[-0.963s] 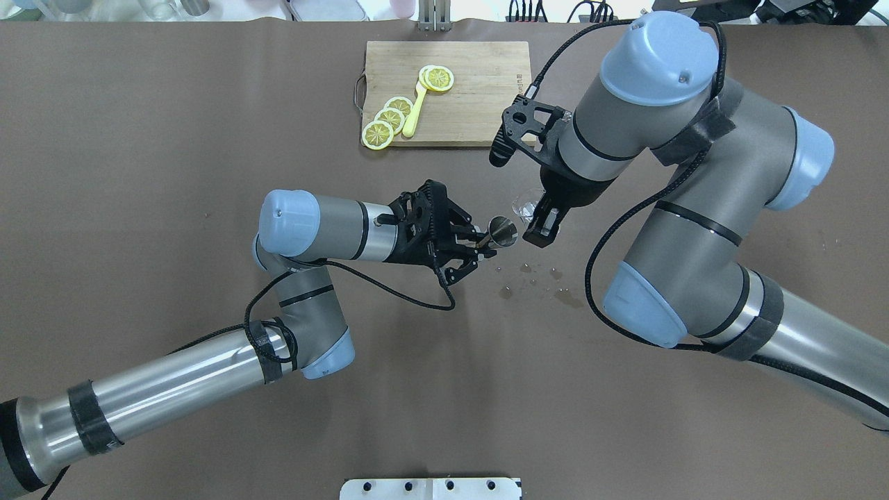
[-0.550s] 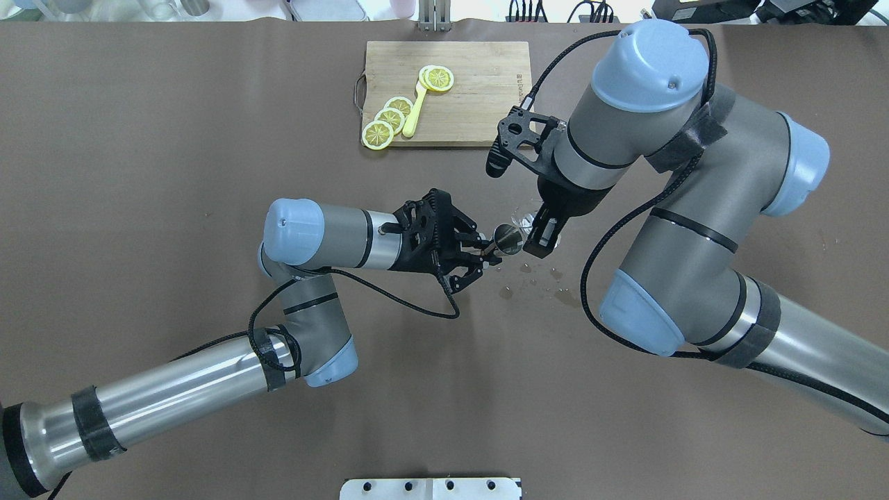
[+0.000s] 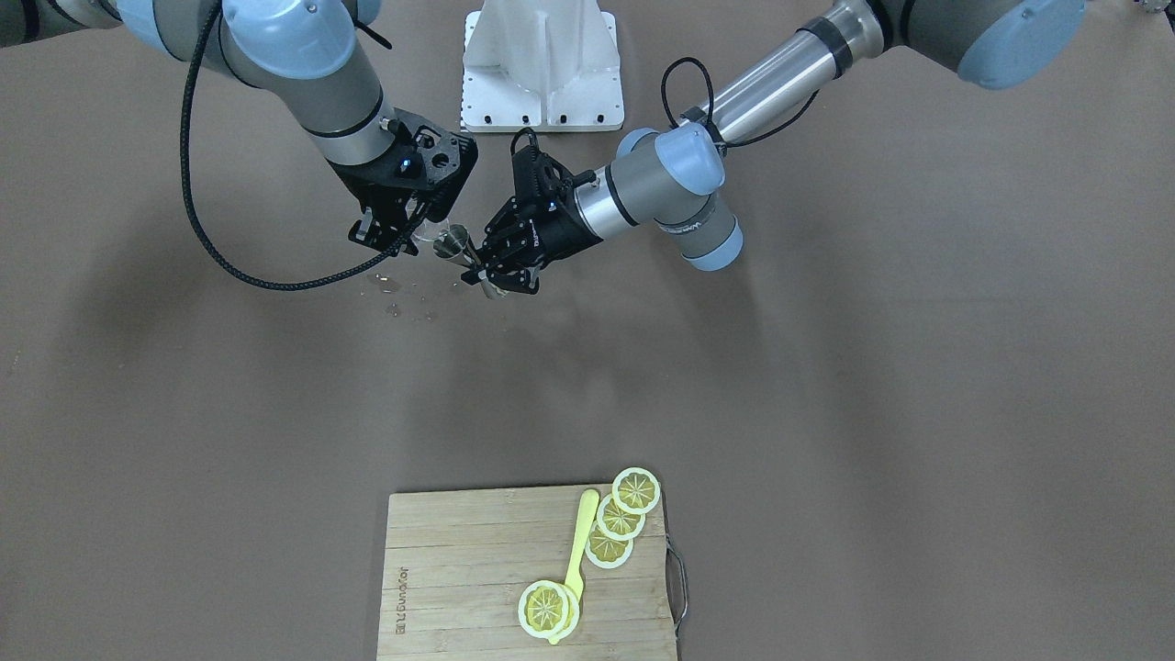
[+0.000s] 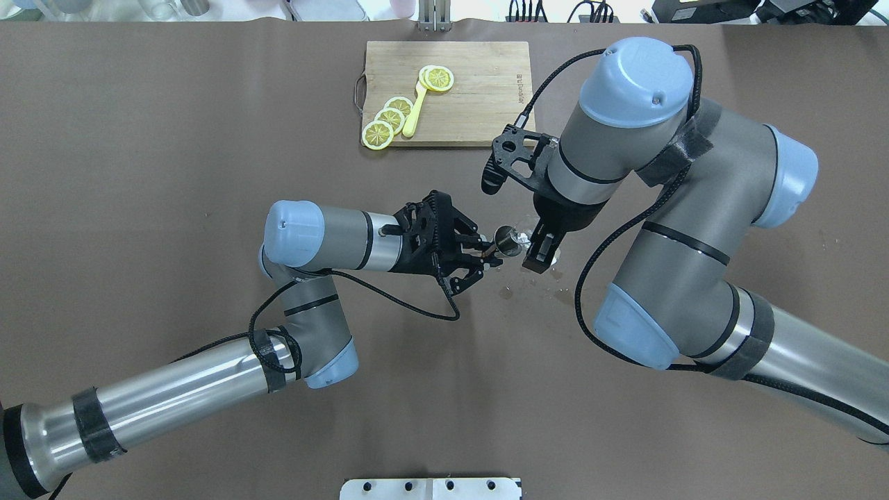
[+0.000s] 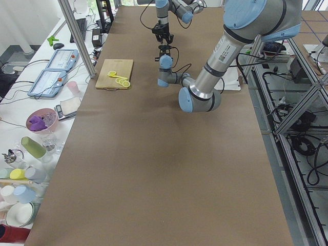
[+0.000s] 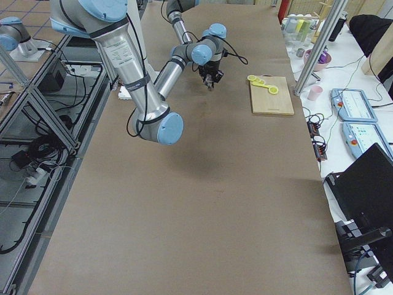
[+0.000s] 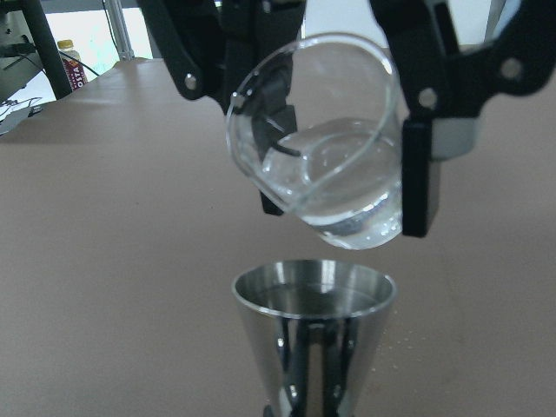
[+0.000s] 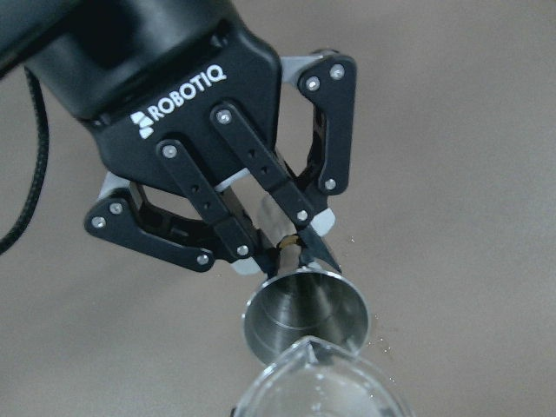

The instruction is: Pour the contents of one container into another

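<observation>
A steel cone-shaped jigger (image 4: 508,240) is held by its stem above the table, my left gripper (image 4: 489,250) shut on it. Just above and beside its mouth hangs a clear glass (image 7: 321,148) with water in it, tilted toward the jigger (image 7: 313,326), with my right gripper (image 4: 532,240) shut on it. In the right wrist view the glass's lip (image 8: 321,382) is right over the jigger's rim (image 8: 304,317), below the left gripper (image 8: 291,248). From the front, the jigger (image 3: 452,246) sits between the right gripper (image 3: 397,234) and left gripper (image 3: 488,274).
Water droplets (image 4: 538,283) lie on the brown table below the grippers. A wooden cutting board (image 4: 479,104) with lemon slices (image 4: 389,119) and a yellow spoon (image 4: 414,111) lies at the far middle. The robot's white base plate (image 4: 430,488) is at the near edge.
My right arm has swung toward the left arm, bringing the tilted glass right over the jigger's mouth. The left gripper has shifted slightly toward the robot with the jigger.
</observation>
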Tool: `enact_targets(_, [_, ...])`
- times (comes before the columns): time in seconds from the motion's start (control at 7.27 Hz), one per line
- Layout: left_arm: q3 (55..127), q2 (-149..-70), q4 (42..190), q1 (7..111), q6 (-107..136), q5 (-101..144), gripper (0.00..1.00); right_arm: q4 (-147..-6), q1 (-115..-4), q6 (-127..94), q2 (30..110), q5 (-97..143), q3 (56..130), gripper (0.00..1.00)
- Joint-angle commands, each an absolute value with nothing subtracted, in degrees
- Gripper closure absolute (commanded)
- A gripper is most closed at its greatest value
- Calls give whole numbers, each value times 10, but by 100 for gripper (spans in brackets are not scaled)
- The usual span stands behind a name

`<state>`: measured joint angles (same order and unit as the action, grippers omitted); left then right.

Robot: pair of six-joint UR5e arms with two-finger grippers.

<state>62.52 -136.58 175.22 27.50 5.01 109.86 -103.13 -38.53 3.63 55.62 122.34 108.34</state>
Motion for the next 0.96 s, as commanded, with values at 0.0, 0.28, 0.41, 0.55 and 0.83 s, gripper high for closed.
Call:
enact_targets(0.0, [625, -1366, 1756, 272, 50, 1099, 100, -1056, -384, 53, 550, 1224, 1084, 100])
enact_targets(0.28, [625, -1365, 1760, 269, 50, 1099, 100, -1071, -381, 54, 548, 1224, 1084, 100])
enact_targets(0.41, [625, -1365, 1760, 268, 50, 1099, 100, -1084, -378, 54, 546, 1224, 1084, 100])
enact_targets(0.55, [625, -1365, 1760, 268, 50, 1099, 100, -1106, -370, 68, 533, 1223, 1078, 100])
enact_targets(0.83, [625, -1364, 1765, 266, 50, 1099, 100, -1135, -367, 83, 526, 1223, 1082, 100])
